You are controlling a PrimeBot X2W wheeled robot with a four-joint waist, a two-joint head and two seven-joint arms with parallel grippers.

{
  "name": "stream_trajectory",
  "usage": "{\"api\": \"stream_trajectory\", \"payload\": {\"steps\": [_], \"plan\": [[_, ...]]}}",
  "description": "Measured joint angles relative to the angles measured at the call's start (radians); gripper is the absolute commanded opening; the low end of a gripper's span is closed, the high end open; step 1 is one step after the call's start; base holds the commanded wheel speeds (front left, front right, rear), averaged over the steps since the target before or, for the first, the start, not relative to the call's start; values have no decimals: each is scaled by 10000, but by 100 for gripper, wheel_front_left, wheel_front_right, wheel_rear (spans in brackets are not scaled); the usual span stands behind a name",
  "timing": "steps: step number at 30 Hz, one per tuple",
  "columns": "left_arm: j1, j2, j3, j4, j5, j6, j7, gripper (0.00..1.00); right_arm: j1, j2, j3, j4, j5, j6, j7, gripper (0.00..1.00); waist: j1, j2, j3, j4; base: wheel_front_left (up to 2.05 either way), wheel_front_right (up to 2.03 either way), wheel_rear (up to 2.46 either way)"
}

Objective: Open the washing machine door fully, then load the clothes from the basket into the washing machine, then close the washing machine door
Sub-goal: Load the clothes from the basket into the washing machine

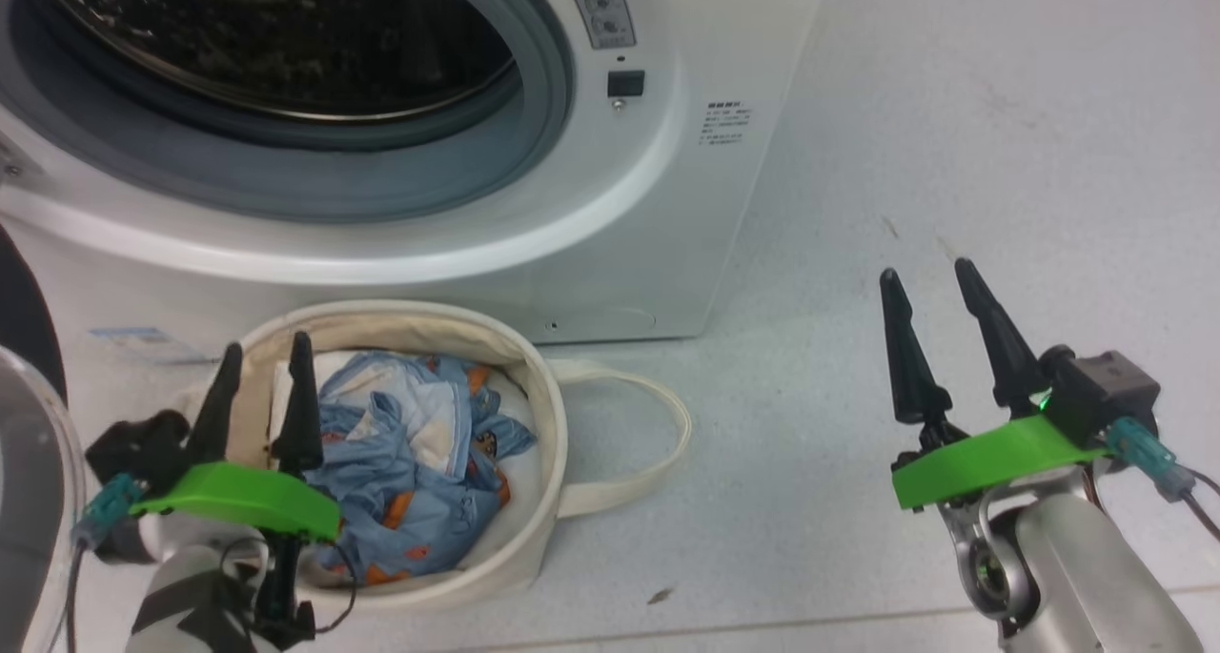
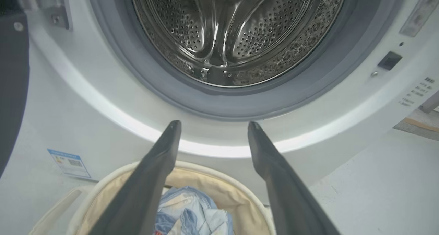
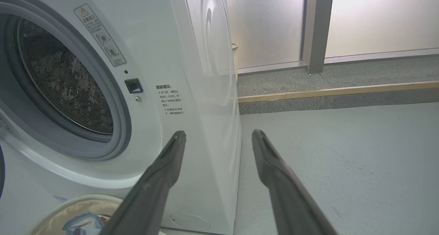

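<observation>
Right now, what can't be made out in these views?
The washing machine door: head view, cut off by the left edge; how far open, unclear.
The clothes: head view, lower layers hidden by the basket wall and left hand.
The warning label: right wrist view, print too small.

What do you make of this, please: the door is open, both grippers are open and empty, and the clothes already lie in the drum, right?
Not quite: the clothes lie in the basket, not the drum, as the head view shows. The door is open, and the left gripper and right gripper are open and empty.
</observation>
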Motion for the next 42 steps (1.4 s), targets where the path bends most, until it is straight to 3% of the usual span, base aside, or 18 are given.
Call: {"api": "stream_trajectory", "payload": {"steps": [11, 17, 26, 42], "plan": [[-1964, 109, -370, 4535, 136, 12, 316, 100, -453, -2, -94, -330, -332, 0, 0, 100, 1, 0, 1220, -207, 0, 0, 0], [-2812, 401, -531, 6153, 272, 113, 414, 100, -736, 2, -276, -596, -522, 0, -2, 100, 0, 0, 1880, -530, 0, 0, 0], [-3525, 610, -1244, 6822, 782, 190, 744, 100, -796, 159, -422, -855, -738, 0, -2, 100, 0, 0, 2742, -881, 0, 0, 0], [-4224, 1064, -2263, 7035, 1522, 635, 2606, 100, -1130, 401, -777, -1452, -1066, 0, -2, 100, 0, 0, 4427, -1431, 0, 0, 0]]}}
